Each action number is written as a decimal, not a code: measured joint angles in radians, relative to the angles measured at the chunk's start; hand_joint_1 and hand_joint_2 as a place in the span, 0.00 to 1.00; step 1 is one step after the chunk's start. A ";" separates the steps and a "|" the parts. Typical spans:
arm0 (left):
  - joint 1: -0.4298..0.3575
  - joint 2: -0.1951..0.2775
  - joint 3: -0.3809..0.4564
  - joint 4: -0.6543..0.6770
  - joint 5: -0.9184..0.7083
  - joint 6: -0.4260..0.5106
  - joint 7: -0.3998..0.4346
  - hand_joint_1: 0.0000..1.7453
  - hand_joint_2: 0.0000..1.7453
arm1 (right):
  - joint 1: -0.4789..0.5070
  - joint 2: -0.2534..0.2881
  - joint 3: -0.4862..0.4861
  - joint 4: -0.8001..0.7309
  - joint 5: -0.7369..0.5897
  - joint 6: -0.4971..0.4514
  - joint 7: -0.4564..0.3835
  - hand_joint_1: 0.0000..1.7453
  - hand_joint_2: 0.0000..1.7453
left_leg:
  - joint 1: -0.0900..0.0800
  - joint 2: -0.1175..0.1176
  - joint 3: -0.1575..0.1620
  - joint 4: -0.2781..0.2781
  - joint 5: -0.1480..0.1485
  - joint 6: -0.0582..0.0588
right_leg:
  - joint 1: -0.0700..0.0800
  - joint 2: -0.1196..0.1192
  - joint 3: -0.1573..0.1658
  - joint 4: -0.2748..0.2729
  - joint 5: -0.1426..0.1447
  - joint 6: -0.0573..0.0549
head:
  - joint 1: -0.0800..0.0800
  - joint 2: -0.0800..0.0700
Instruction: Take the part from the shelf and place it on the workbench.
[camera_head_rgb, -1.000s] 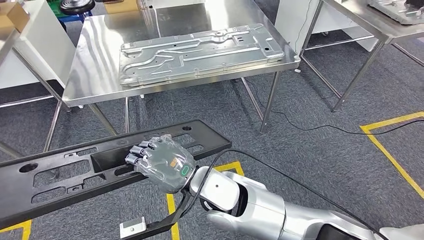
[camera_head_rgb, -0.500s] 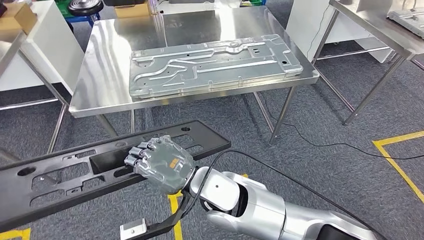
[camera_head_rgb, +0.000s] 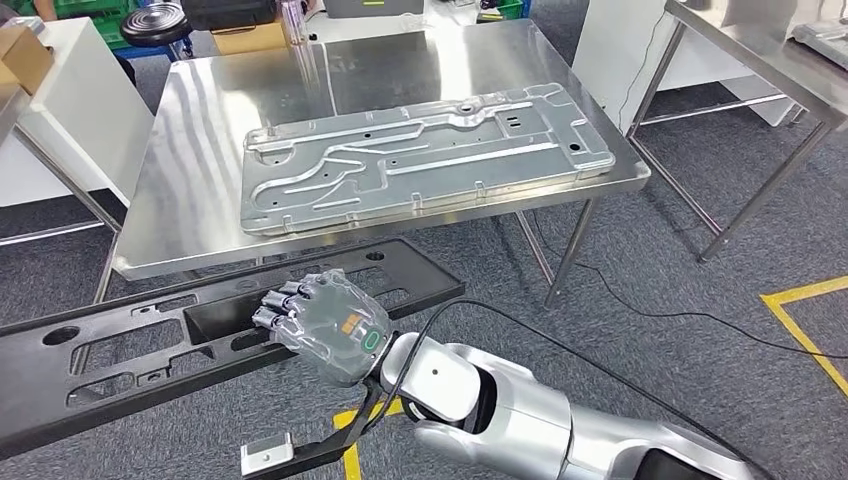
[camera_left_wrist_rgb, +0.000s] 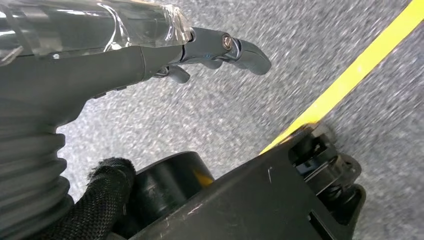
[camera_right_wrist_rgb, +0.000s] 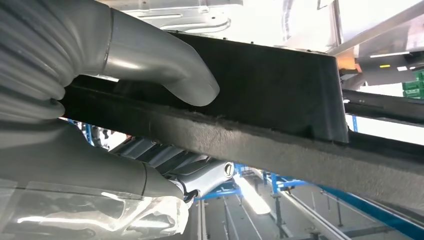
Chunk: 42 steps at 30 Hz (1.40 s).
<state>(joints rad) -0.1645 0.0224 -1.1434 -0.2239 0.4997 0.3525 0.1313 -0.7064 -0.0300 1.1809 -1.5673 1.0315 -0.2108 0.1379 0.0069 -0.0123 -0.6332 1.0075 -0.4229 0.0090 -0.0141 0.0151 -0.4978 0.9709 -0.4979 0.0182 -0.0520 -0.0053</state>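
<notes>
Part (camera_head_rgb: 150, 340), long and black, gripped mid-length by right robot hand (camera_head_rgb: 325, 325).

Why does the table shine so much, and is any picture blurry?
Head view: sharp; ceiling light glares off the steel workbench. Left wrist view: carpet smeared, fingers sharp. Right wrist view: the black part is dark against a washed-out background.

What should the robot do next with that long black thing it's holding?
Probably carry it a little further forward: the right hand grips the long black part, which sits short of the steel workbench, where a metal plate already lies.
</notes>
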 joint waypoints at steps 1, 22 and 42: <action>0.000 0.000 0.001 0.000 0.001 0.000 0.000 0.00 1.00 | 0.000 -0.001 0.000 0.001 0.000 0.001 0.001 1.00 1.00 | -0.003 0.001 0.003 -0.023 0.036 0.009 | 0.002 0.001 0.008 -0.004 -0.007 0.006 | 0.001 0.000; 0.025 0.009 0.005 0.000 0.014 0.008 -0.015 0.00 1.00 | 0.013 -0.130 -0.075 -0.065 0.035 0.116 0.165 1.00 1.00 | -0.011 -0.004 0.146 0.089 -0.115 0.020 | 0.006 -0.004 -0.135 -0.013 0.131 -0.013 | 0.005 0.000; 0.025 0.010 0.019 0.001 0.014 0.010 -0.015 0.00 1.00 | 0.060 -0.226 -0.127 -0.146 0.051 0.184 0.198 1.00 1.00 | -0.012 -0.001 0.134 -0.058 -0.033 0.071 | 0.000 -0.005 -0.204 0.258 -0.062 0.046 | 0.008 0.000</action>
<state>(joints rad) -0.1394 0.0323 -1.1246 -0.2232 0.5138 0.3625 0.1160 -0.6465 -0.2559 1.0534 -1.7128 1.0829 -0.0266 0.3363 -0.0052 -0.0137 -0.4995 0.9499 -0.4562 0.0803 -0.0138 0.0100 -0.7020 1.2288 -0.5596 0.0641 -0.0439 -0.0050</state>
